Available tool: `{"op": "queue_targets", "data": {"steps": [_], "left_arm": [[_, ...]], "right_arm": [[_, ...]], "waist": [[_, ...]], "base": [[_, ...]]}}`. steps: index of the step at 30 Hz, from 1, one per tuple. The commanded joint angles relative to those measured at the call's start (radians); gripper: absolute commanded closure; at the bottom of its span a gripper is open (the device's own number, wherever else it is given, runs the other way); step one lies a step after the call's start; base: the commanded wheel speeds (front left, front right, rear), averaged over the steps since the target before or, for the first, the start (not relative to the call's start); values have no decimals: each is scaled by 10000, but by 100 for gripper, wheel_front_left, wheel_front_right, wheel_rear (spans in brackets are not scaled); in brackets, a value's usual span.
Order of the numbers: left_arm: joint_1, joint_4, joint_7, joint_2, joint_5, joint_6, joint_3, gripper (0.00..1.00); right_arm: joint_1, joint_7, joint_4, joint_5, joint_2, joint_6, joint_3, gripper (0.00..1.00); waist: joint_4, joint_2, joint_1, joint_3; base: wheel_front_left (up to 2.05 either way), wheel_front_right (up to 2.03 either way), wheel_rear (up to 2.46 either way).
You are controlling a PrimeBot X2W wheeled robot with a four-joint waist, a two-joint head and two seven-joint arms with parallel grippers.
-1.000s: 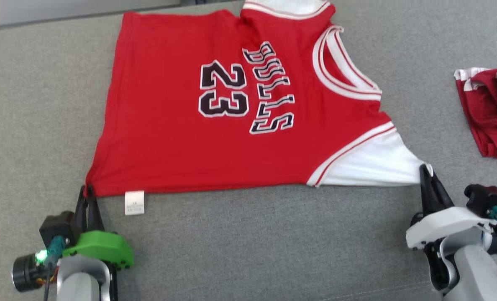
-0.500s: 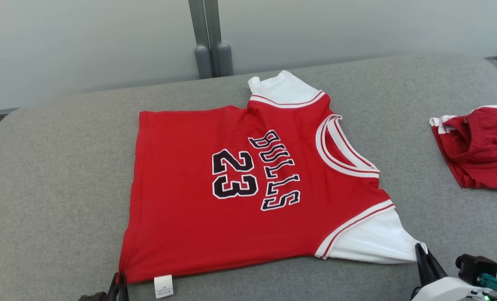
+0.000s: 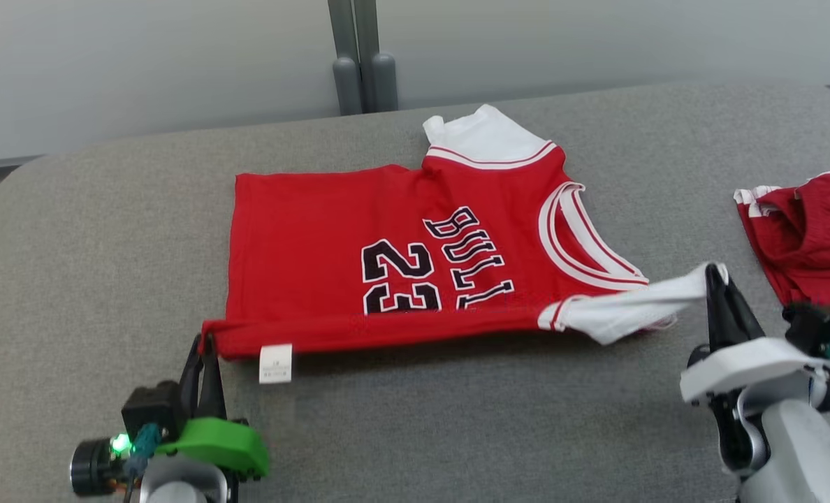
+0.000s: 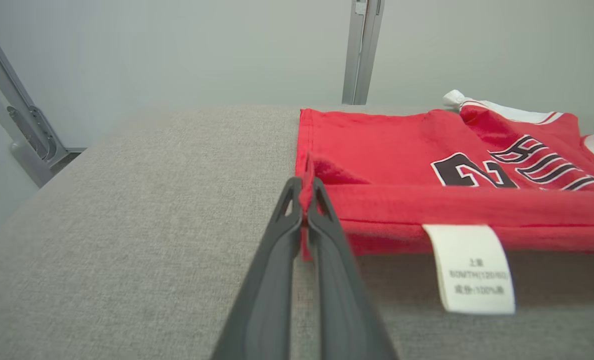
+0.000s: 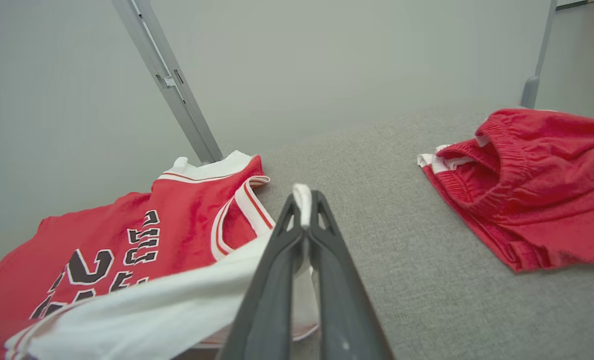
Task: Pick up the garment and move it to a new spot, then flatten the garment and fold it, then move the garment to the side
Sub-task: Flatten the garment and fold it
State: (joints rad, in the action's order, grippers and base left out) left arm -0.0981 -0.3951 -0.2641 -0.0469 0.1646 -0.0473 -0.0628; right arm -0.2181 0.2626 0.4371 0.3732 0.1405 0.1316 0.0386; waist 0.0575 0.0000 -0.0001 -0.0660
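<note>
Now left claw (image 3: 205, 347) clamps a hem corner of the jersey (image 3: 359, 223), right claw (image 3: 714, 274) its sleeve tip; near edge raised, rest on the tabletop (image 3: 457, 433). Risk: uneven carry skews the fold; thin pinches may slip.

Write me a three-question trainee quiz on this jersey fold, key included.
1. True or false: the left pincer is shut on a hem corner of the red jersey.
2. Which part of it does the right pincer grip? A) neckline B) white sleeve tip C) care label
3. Short answer: what else lies on the grey surface, to the robot's right of the jersey?
Key: 1 true; 2 B; 3 a second red garment.
</note>
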Motion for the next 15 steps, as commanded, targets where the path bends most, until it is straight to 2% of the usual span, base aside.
{"op": "queue_targets", "data": {"steps": [1,4,9,15], "left_arm": [[-499,-153,5,-72,-215,76,-9,100],[-1353,-580,7,-72,-367,196,-134,100],[-2558,-1299,5,-67,-459,149,-287,100],[-3550,-1972,5,-72,-260,-95,-454,100]], "right_arm": [[-469,27,135,-105,83,-19,53,100],[-1378,27,513,-349,116,-19,72,100],[-2791,27,1286,-794,33,-19,184,100],[-3952,27,2082,-1340,-121,-19,397,100]], "waist": [[-17,0,1,-556],[-52,0,1,-1033],[-92,0,1,-1720],[-142,0,1,-2280]], "base": [[0,0,0],[0,0,0],[0,0,0],[0,0,0]]}}
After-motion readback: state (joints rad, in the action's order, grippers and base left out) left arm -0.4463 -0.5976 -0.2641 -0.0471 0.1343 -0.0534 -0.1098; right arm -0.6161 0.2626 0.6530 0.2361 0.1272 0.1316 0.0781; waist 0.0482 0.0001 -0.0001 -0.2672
